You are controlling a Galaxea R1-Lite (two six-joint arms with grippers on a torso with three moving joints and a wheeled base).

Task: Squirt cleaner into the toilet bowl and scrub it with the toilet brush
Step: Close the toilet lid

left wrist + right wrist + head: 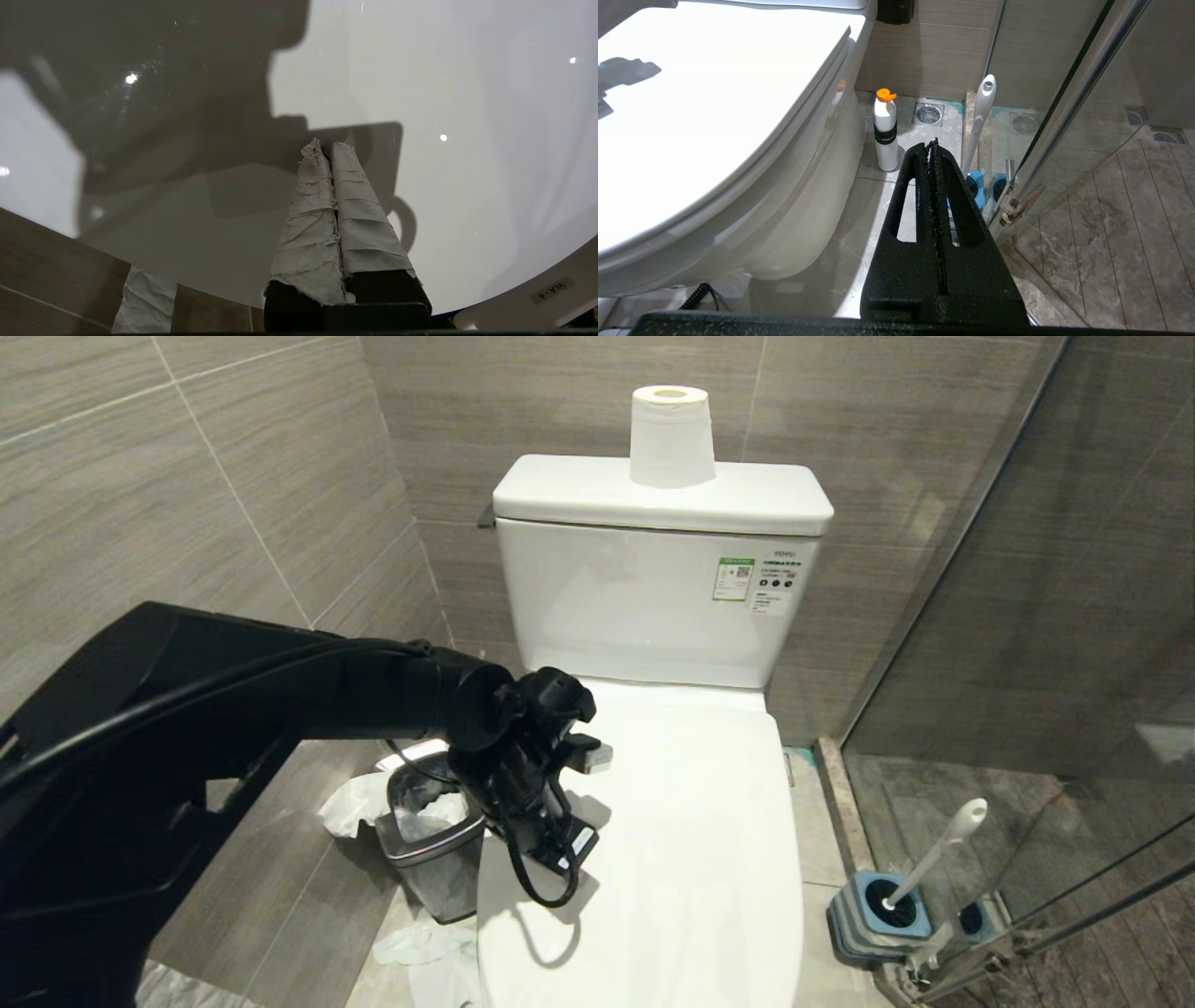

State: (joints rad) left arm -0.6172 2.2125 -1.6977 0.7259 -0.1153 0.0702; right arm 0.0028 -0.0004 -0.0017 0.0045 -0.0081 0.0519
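The toilet bowl is hidden under its shut white lid [695, 821], which also fills the left wrist view [467, 116]. My left gripper [571, 857] reaches in from the left and hovers just over the lid's left edge. Its tape-wrapped fingers are pressed together, shut on nothing [327, 145]. The toilet brush [938, 849] stands in its blue-topped holder [882, 910] on the floor right of the toilet. A white cleaner bottle [885, 130] with an orange cap stands on the floor beside the toilet's base. My right gripper [933, 143] hangs low beside the toilet, shut and empty, pointing toward the brush handle [981, 116].
A steel waste bin [434, 840] full of tissue stands left of the toilet, below my left arm, with crumpled paper [420, 943] on the floor. A toilet roll [670, 434] sits on the tank [653, 607]. A glass shower door [1027, 616] closes off the right side.
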